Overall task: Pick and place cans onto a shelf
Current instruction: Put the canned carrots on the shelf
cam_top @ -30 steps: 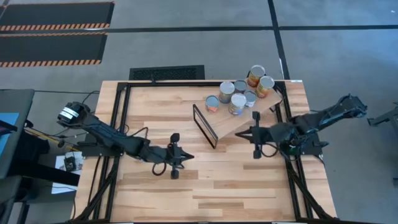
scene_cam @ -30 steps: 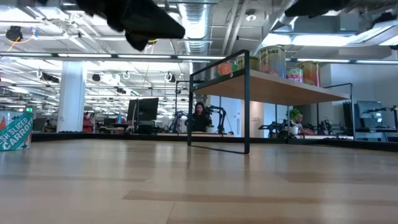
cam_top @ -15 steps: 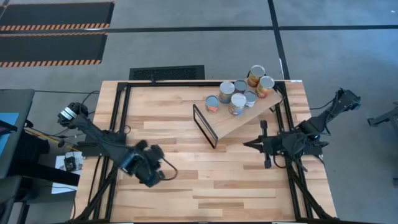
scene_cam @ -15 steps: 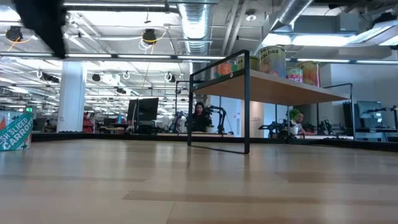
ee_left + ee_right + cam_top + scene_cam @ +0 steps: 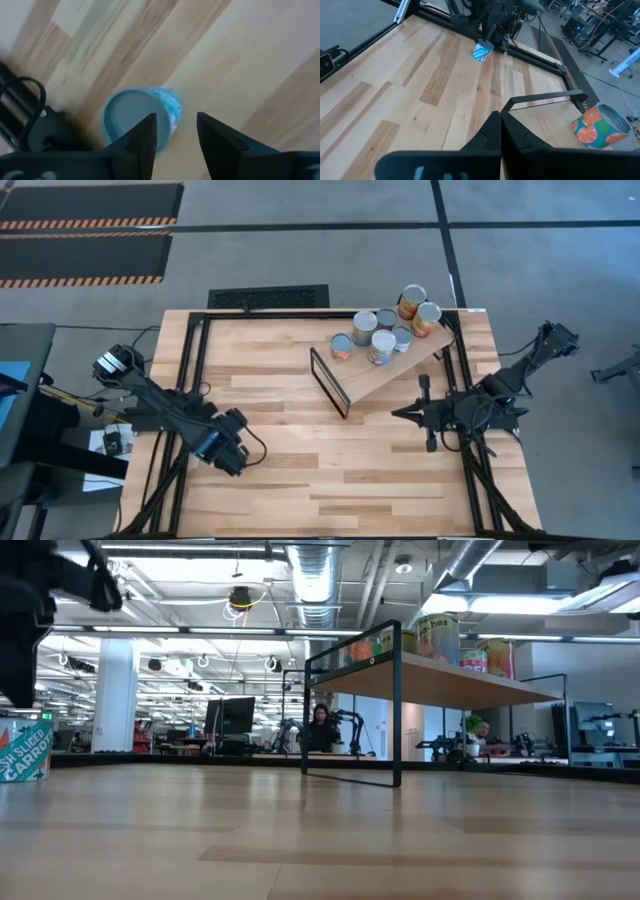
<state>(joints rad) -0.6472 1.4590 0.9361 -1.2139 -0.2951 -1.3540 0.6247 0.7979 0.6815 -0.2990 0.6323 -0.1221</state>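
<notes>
Several cans (image 5: 385,330) stand on the tilted light-wood shelf (image 5: 372,380) at the table's far right; one orange-labelled can (image 5: 597,127) shows in the right wrist view. A blue-labelled can (image 5: 140,117) stands upright on the table near its left edge, also seen in the low view (image 5: 25,750). My left gripper (image 5: 175,132) hangs open above it, pointing down, clear of the can. In the high view the left gripper (image 5: 232,452) hides the can. My right gripper (image 5: 499,117) is shut and holds nothing, just in front of the shelf (image 5: 420,412).
The black frame rails (image 5: 190,380) run along the table's left side close to the blue can, and others along the right side (image 5: 470,470). The shelf's thin black end frame (image 5: 330,385) faces the table's middle. Bare wood lies between the two arms.
My left gripper has swung from the table's middle toward the left edge and tipped from level to pointing down. My right gripper has drawn back a little from the shelf toward the near right and then kept still.
</notes>
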